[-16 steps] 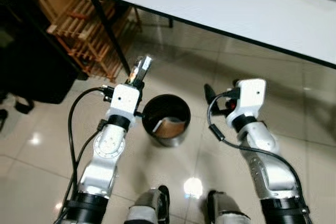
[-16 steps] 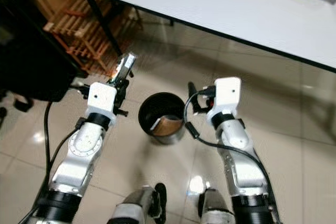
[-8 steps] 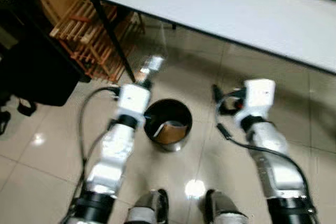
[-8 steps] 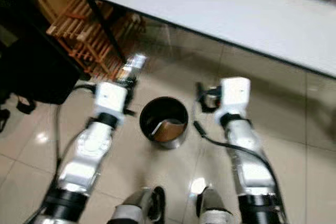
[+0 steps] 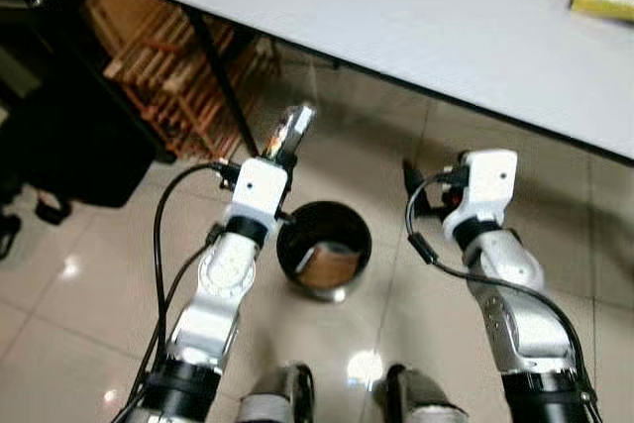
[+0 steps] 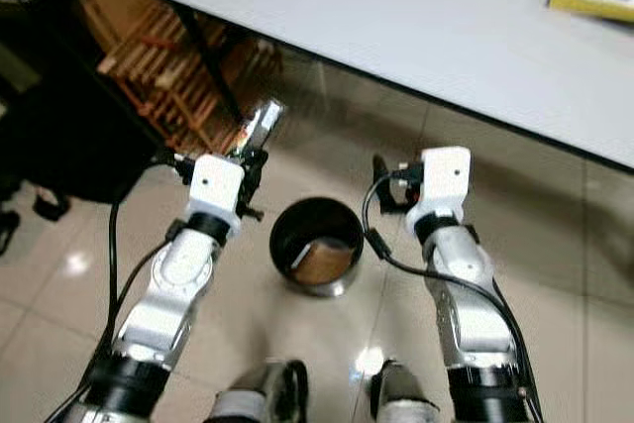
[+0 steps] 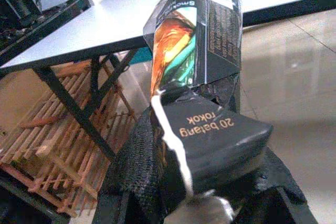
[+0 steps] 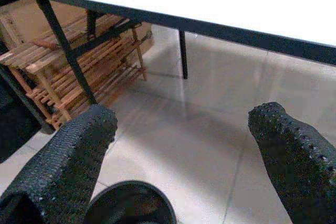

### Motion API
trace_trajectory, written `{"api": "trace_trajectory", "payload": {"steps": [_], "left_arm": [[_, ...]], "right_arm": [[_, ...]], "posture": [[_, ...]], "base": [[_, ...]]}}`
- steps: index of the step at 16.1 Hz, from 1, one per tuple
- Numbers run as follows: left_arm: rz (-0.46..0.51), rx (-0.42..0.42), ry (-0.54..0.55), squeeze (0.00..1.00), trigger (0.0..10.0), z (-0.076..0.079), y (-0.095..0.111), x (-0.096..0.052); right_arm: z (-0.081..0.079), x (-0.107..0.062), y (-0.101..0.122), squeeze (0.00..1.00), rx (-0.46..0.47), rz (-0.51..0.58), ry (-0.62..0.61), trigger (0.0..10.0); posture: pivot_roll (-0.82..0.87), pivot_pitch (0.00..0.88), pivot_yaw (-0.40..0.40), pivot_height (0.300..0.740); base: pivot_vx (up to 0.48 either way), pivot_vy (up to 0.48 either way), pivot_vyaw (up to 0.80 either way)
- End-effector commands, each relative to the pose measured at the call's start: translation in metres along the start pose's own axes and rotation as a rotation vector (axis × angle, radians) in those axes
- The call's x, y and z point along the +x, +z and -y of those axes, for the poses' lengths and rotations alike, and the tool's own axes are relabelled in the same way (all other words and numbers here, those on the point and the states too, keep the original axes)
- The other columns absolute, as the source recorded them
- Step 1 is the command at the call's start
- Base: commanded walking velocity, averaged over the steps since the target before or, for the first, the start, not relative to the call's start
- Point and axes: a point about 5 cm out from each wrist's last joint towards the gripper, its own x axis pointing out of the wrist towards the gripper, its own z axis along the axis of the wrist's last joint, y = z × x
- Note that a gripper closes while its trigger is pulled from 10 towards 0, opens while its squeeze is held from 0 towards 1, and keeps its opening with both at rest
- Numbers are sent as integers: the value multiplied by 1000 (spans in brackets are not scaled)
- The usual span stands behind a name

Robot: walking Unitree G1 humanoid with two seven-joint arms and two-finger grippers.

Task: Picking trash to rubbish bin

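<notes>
Overhead, a crumpled cigarette pack (image 5: 293, 130) is held clamped in the left gripper (image 5: 287, 138), up beside the rubbish bin (image 5: 325, 248) on the floor. Closer, the pack's printed black end is seen pinched. Opposite, the right gripper's (image 8: 184, 166) fingers (image 8: 68, 156) are spread wide to the right of the bin.

Lighting: bright, even indoor light from overhead.
Detail: lamp glare spots on glossy floor tiles (image 5: 365, 367); soft shadow under bench (image 5: 416, 17); head views slightly soft; wrist-view foreground blurred.
</notes>
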Motion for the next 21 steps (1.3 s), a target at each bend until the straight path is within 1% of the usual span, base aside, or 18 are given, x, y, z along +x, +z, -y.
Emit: {"api": "trace_trajectory", "payload": {"steps": [1, 3, 5, 6, 21], "left_arm": [[-40, 18, 24, 0, 10000, -9, -10, -6], [-43, 17, 24, 0, 10000, -8, -10, -6], [-42, 17, 23, 0, 10000, -8, -10, -6], [-42, 18, 22, 0, 10000, -8, -10, -5], [-43, 17, 18, 0, 10000, -8, -10, -6]], "right_arm": [[-8, -2, -3, 0, 7, -8, 23, 10000], [-7, -2, -4, 0, 19, -18, 17, 10000], [-7, -2, -4, 0, 19, -21, 21, 10000], [-7, -2, -4, 0, 13, -10, 18, 10000], [-9, -3, -6, 0, 25, -21, 13, 10000]], "posture": [[72, 285, 132, 740], [71, 287, 133, 740], [71, 289, 133, 740], [72, 290, 133, 740], [76, 303, 135, 740]], "base": [[289, 0, 0], [289, 0, 0], [287, 0, -744], [289, 0, 0], [289, 0, 0]]}}
